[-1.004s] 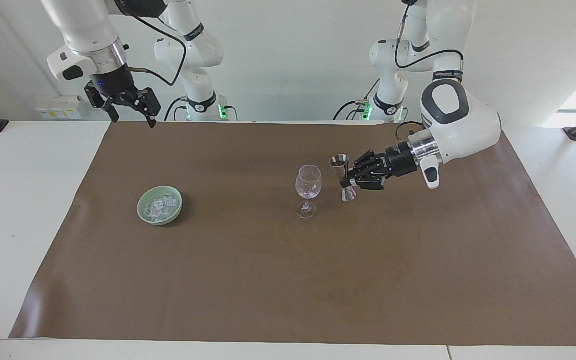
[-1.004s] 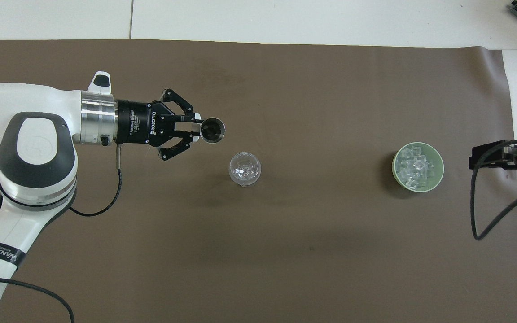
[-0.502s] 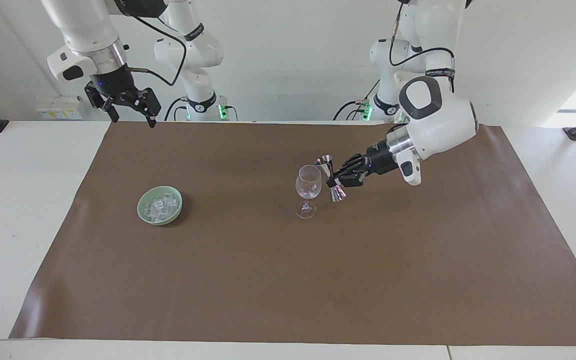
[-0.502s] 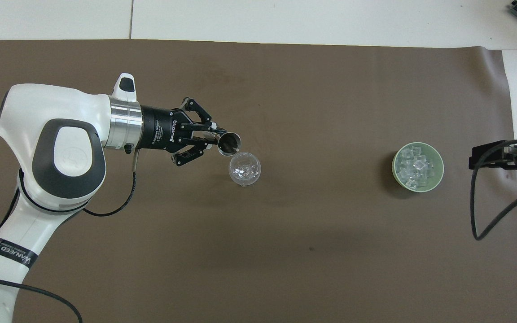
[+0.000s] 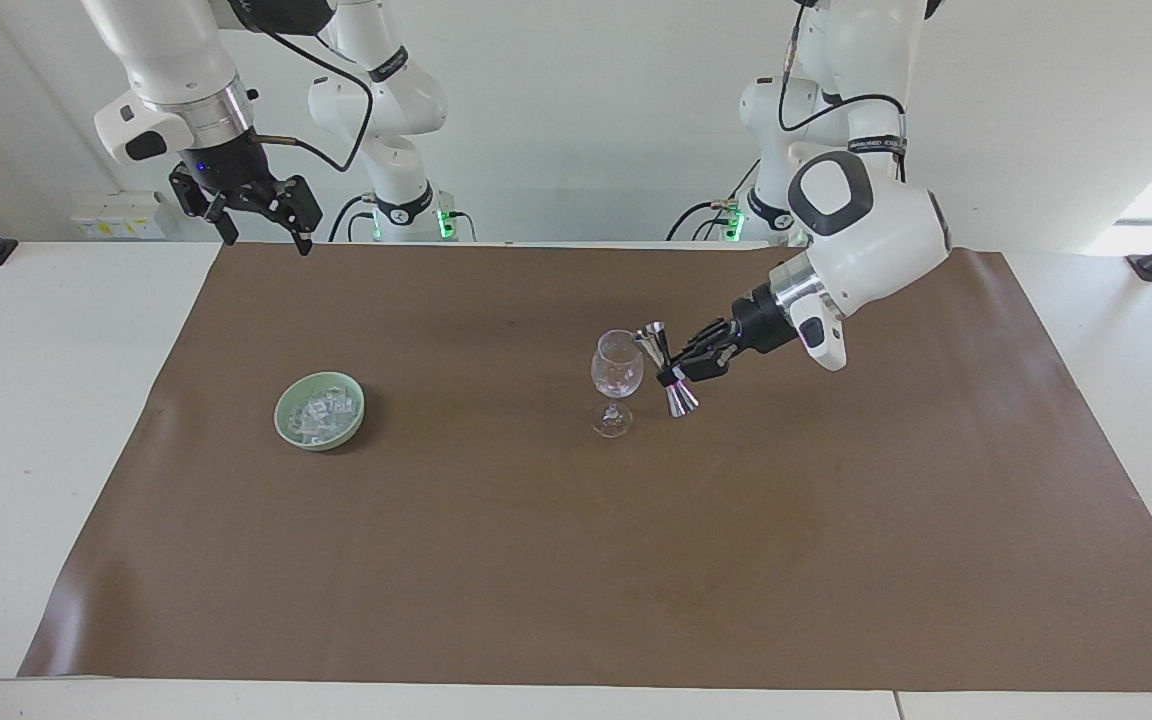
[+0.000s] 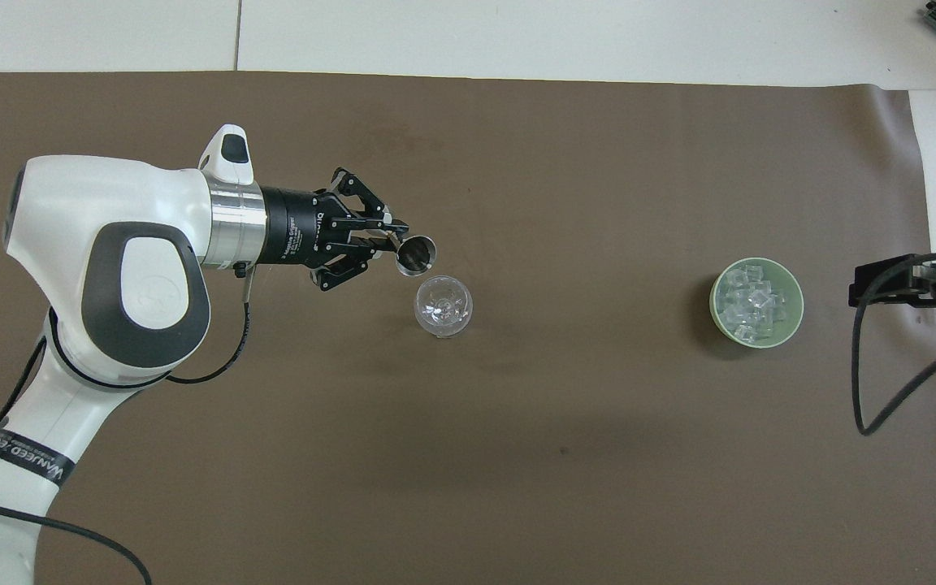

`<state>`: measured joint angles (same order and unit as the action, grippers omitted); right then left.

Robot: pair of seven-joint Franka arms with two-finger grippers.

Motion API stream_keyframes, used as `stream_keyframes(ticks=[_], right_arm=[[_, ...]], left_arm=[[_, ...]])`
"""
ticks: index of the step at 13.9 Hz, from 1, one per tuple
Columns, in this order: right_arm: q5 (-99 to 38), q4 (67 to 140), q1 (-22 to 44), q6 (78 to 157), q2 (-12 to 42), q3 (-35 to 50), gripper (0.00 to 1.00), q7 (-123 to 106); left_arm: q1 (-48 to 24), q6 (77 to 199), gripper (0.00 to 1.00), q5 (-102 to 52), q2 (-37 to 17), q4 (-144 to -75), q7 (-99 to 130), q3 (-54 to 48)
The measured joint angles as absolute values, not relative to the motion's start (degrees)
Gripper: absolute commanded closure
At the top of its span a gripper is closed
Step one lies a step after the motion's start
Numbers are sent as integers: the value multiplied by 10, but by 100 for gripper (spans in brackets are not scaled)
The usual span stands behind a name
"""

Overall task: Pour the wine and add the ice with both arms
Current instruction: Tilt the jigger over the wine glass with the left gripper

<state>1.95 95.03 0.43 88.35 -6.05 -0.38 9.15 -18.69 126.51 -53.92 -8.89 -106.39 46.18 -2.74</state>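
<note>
My left claw (image 5: pixel 677 375) grips the shiny metal measuring cup (image 5: pixel 664 368) at its thin waist, tipped beside the breakable clear wine glass (image 5: pixel 616 381). My right claw (image 5: pixel 254 215) waits, fingers wide.

The white tabletop (image 5: pixel 56 420) carries a brown mat (image 5: pixel 576 560); a wine glass (image 5: pixel 617 385) at frame centre and a green bowl (image 5: pixel 319 411) at centre left stand on it.

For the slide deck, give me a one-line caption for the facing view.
Left hand tilts a steel jigger toward the wine glass; right hand waits high, ice untouched in its green bowl.
</note>
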Motion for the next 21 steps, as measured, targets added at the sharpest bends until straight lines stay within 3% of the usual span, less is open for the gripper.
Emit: stream_keyframes(ticks=[14, 21], right_arm=[[20, 950, 4, 884, -60, -4, 0, 91], [20, 950, 4, 884, -60, -4, 0, 92]], left_arm=[[-225, 1318, 100, -459, -80, -1074, 390, -27], [-259, 1412, 100, -427, -61, -1115, 378, -28]])
